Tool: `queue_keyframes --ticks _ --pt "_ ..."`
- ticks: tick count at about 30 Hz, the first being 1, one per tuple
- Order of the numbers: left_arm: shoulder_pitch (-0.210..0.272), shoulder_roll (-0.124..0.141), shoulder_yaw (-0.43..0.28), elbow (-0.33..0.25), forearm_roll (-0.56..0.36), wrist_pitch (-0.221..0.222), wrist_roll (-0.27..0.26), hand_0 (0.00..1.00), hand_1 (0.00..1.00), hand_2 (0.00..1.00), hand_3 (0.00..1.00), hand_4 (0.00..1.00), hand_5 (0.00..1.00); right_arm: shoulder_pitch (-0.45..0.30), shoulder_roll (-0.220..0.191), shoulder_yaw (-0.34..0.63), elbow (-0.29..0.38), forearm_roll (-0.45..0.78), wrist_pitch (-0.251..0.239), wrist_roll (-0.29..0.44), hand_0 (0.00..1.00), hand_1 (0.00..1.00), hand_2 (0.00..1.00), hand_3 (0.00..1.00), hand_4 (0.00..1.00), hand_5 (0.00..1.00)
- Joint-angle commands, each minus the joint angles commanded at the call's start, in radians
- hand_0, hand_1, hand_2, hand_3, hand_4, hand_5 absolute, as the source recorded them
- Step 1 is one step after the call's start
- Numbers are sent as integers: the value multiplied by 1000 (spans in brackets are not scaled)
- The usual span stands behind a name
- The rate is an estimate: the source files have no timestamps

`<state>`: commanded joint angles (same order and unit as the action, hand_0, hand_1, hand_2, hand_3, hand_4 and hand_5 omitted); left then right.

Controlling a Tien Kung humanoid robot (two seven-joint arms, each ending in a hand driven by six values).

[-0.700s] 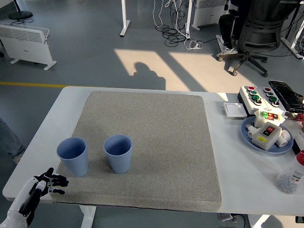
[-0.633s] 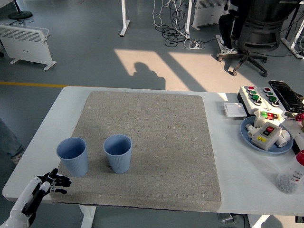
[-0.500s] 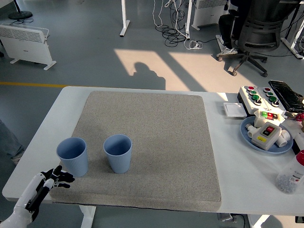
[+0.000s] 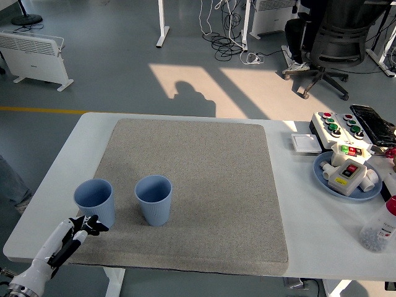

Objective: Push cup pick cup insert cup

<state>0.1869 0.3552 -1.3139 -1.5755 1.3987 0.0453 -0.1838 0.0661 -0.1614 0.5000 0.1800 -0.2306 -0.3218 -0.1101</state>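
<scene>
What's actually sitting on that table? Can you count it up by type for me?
Blue cups: 2, the left cup and the right cup
Grey mat: 1
Blue plate holding switch parts: 1
Button box: 1
Small white square tray: 1
Clear bottle: 1
Total: 7

No lettering, labels or numbers are legible anywhere; the button box [image 4: 339, 125] at two o'clock and the switch unit [image 4: 346, 175] at three o'clock show colours only.
</scene>
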Motion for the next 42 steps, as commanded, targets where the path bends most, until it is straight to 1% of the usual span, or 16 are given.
queue_keyframes --ticks 1,2,7,8,11,27,31,35,39,42 --pt "-5 3 1 6 2 0 0 649 665 586 506 672 998 1 0 0 0 0 0 0 687 611 653 560 90 419" --pt "-11 6 2 12 2 0 0 674 666 589 507 670 998 2 0 1 0 0 0 0 687 610 651 561 90 420" --pt "-29 11 8 31 -4 -2 0 674 666 589 507 670 998 3 0 1 0 -1 0 0 687 610 651 561 90 420" --pt "-36 14 13 38 -6 -1 -1 696 667 590 510 667 998 3 1 1 0 0 0 0 687 610 652 560 89 417" --pt "-52 17 24 56 -14 1 -3 696 667 590 510 667 998 4 1 3 0 -4 0 -1 687 610 652 560 89 417" --pt "-118 19 61 124 -42 7 -13 698 665 592 516 662 998 8 2 1 0 -6 1 -1 687 609 648 560 87 413" --pt "-145 21 73 145 -51 11 -18 698 665 592 516 662 998 8 2 1 0 -9 1 -2 687 609 648 560 87 413" --pt "-178 20 82 180 -54 27 -30 702 665 593 516 662 998 8 2 4 0 -12 1 -2 687 609 648 560 88 411" --pt "-211 18 89 216 -71 33 -40 699 663 592 518 661 998 10 2 7 0 -17 1 -4 686 608 646 560 88 410" --pt "-235 20 101 253 -84 36 -45 699 663 592 518 661 998 11 2 10 0 -25 1 -6 686 608 646 560 88 410"
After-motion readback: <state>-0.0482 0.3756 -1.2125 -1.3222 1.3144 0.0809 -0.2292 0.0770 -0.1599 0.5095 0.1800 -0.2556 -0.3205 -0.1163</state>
